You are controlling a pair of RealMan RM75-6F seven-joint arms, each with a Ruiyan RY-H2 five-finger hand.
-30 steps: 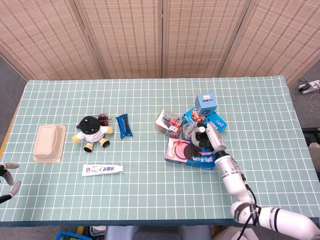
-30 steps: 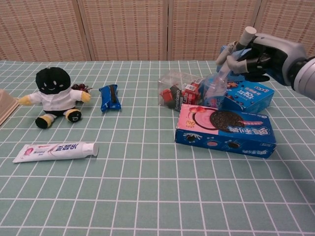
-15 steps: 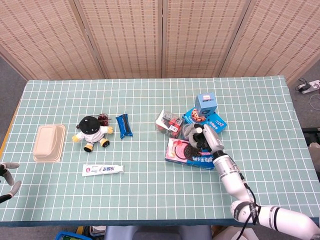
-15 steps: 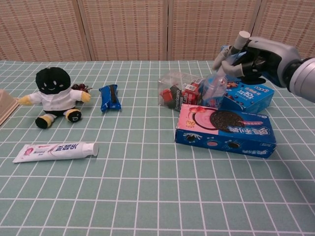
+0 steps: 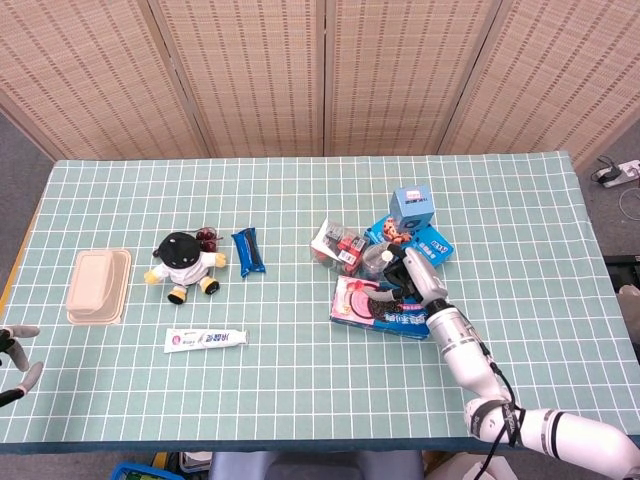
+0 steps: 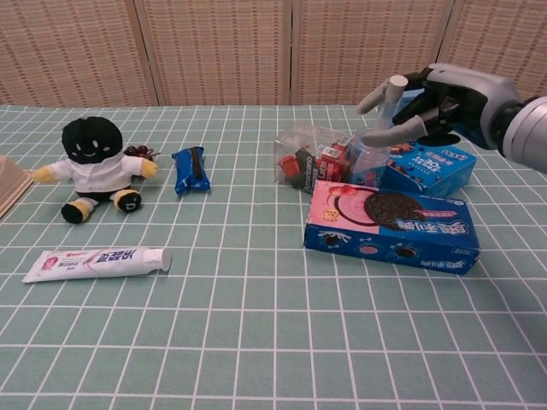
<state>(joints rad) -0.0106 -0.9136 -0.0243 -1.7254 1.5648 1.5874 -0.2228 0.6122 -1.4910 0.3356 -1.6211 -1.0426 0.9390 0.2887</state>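
Position note, right side of table (image 5: 300, 400). Right hand (image 6: 438, 96) raised over the cluster of snack packs, fingers (image 6: 381, 90) spread apart and pointing toward the middle of the table, nothing pinched between them, palm clear of everything beneath. Clear plastic container (image 6: 367, 159) with its upper end still standing between those open fingers. Wedged between clear bag of red packets (image 6: 301, 159) and blue biscuit box (image 6: 434, 167), directly behind pink-and-blue cookie box (image 6: 389, 224). Cup or wrapper: cannot tell. Long axis roughly upright, leaning a little toward the hand in chest view; too small in head view to confirm. Small blue carton (image 5: 411, 205) beyond the cluster, well behind the hand. Left hand (image 5: 12, 350) at the far left table edge, fingers apart, empty, well apart from the cluster; right hand by far the nearer. Judged: any re-grasp to come from above and behind, down along the leaning axis. Plush doll (image 6: 96, 167), blue snack bar (image 6: 190, 169), toothpaste tube (image 6: 96, 263) and beige lidded tray (image 5: 98, 286) lying on the left half. Against the earlier frames: one second back, fingers closed on the clear container and holding it lifted and tilted; half a second back, grip loosening; now released, fingers fanned open, container settled lower among the packs. Left hand and the left-half items unchanged.
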